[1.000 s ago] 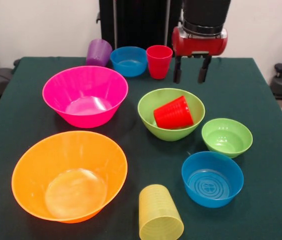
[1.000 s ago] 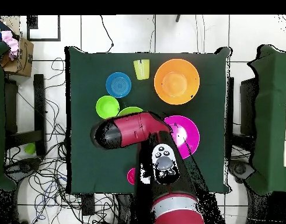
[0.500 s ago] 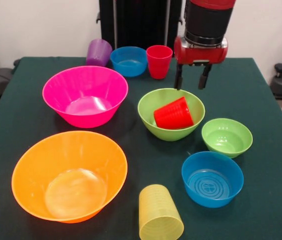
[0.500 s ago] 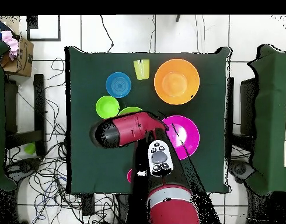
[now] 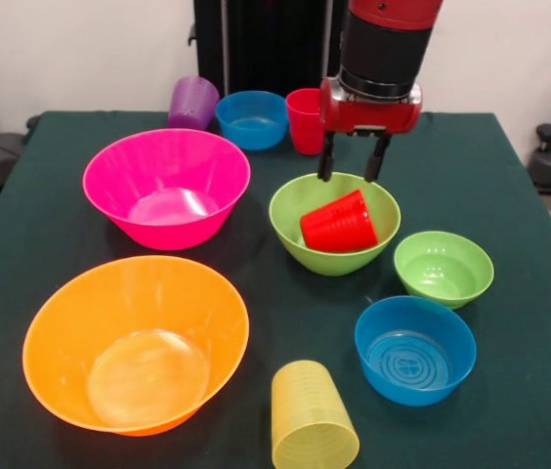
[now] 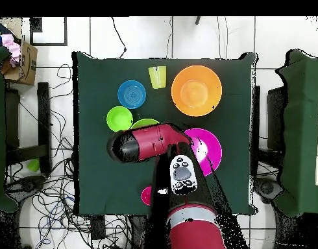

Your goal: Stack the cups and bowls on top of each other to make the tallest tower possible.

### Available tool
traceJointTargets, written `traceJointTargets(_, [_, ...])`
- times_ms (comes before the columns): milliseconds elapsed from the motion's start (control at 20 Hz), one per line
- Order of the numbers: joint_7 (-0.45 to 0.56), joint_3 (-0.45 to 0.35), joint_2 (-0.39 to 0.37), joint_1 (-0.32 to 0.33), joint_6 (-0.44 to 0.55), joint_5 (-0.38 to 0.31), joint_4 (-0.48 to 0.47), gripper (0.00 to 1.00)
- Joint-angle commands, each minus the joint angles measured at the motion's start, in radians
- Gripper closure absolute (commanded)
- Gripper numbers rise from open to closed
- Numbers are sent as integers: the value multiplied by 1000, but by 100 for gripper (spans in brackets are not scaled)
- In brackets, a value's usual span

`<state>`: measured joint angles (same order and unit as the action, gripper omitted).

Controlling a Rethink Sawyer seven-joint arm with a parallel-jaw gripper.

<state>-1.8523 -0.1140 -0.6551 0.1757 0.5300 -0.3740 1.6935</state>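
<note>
My gripper (image 5: 351, 161) hangs open, empty, just above the far rim of the medium lime green bowl (image 5: 326, 258). A bright red cup (image 5: 339, 223) lies on its side inside that bowl. The hot pink bowl (image 5: 166, 186) and the orange bowl (image 5: 137, 342) stand apart on the left. Lying on its side at the front edge is a ribbed yellow cup (image 5: 312, 430). At the back stand a purple cup (image 5: 193, 102), a blue bowl (image 5: 252, 118) and a pinkish-red cup (image 5: 305, 119), the last partly behind my gripper. In the overhead view the arm (image 6: 148, 142) hides the gripper.
A small green bowl (image 5: 444, 267) and a second blue bowl (image 5: 415, 349) sit at the right, close to the medium green bowl. A dark green cloth covers the table (image 5: 510, 195). Cables lie on the floor (image 6: 51, 130) around it.
The gripper has moved left in the front view and come nearer and lower, from beside the pinkish-red cup to over the medium green bowl's far rim. It stayed open. Cups and bowls are unmoved.
</note>
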Motion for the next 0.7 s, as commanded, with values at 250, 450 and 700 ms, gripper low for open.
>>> traceJointTargets(250, [-71,5,141,-29,-59,-52,-159,0])
traceJointTargets(450, [-105,32,219,-61,-72,-44,-250,0])
traceJointTargets(700, [-114,57,260,-80,-97,-38,-283,0])
